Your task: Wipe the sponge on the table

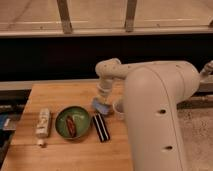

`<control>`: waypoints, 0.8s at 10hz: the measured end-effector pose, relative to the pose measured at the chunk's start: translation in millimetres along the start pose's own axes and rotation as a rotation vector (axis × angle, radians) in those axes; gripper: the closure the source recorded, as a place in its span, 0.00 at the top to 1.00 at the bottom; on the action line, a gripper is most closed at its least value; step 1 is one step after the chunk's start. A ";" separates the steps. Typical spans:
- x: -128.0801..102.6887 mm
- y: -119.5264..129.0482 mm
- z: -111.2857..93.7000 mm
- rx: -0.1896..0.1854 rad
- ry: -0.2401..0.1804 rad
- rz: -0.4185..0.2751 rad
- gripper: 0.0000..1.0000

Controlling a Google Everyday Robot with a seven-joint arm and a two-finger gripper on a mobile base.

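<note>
The sponge (100,106), a small light-blue pad, lies low over the table (55,94) near its right side, just behind the black block. My gripper (102,101) reaches down from the white wrist directly onto the sponge and is shut on it. The bulky white arm fills the right of the view and hides the table's right edge. The table is a light-brown plank top.
A green bowl (73,122) with a reddish-brown item in it sits left of the sponge. A black ridged block (101,127) lies just in front of the sponge. A white bottle (43,123) lies at the left. A clear cup (119,108) stands right of the sponge.
</note>
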 end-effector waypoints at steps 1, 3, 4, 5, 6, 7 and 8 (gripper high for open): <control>16.7 -15.0 -3.0 0.022 0.022 0.034 0.00; 26.8 -41.1 -5.5 0.056 0.044 0.066 0.00; 26.2 -51.5 -4.6 0.068 0.056 0.074 0.00; 17.0 -62.3 -2.8 0.078 0.052 0.082 0.00; 4.5 -70.7 0.7 0.080 0.052 0.081 0.00; -7.8 -74.5 2.6 0.080 0.047 0.076 0.00; -27.9 -73.7 3.3 0.074 0.037 0.052 0.00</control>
